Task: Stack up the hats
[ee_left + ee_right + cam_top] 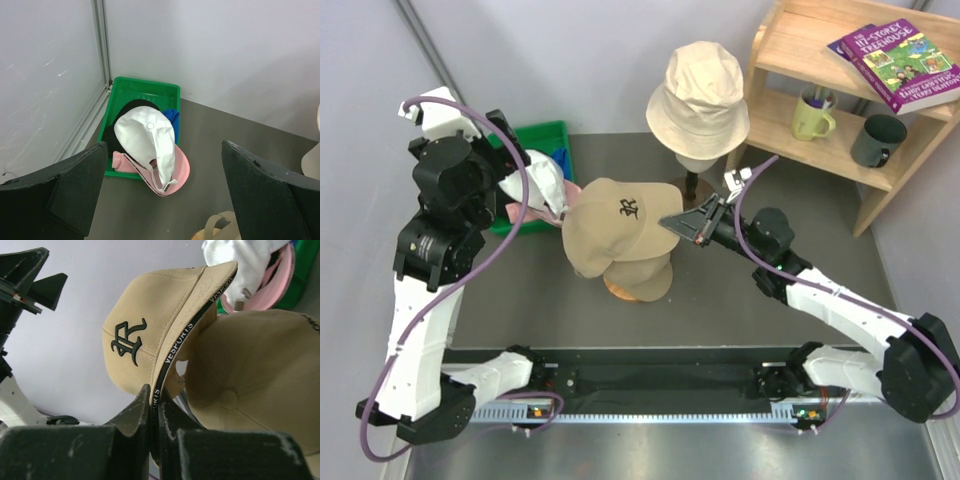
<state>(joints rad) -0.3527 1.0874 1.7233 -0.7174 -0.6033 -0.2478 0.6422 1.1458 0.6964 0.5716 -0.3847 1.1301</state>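
Mid-surface: a tan cap (615,215) with a black letter logo, pinched at the edge of its brim in the right pincer (156,390), jaws clenched tight on the black-taped rim. Held tilted, crown toward the left edge, directly over a second tan cap (638,268) – touching it or just clear, impossible to tell. Below that second cap, a sliver of round wooden stand (625,291).

In the far left corner of the surface (720,310), a green bin (145,87) with three more caps: a white cap (145,135) on top, a pink cap (181,170) under it and spilling over the bin's near rim, and a blue cap (171,117) peeking out behind. Also something black at the bottom of the bin, too hidden to name.

Left pincer (164,145) released, fingers spread wide and gripping nothing – poised above the bin, apart from the caps.

At the far edge, a cream bucket hat (698,95) upright on a pale head form (696,160). Beside the right edge, a wooden shelf (800,45) with books and two mugs.
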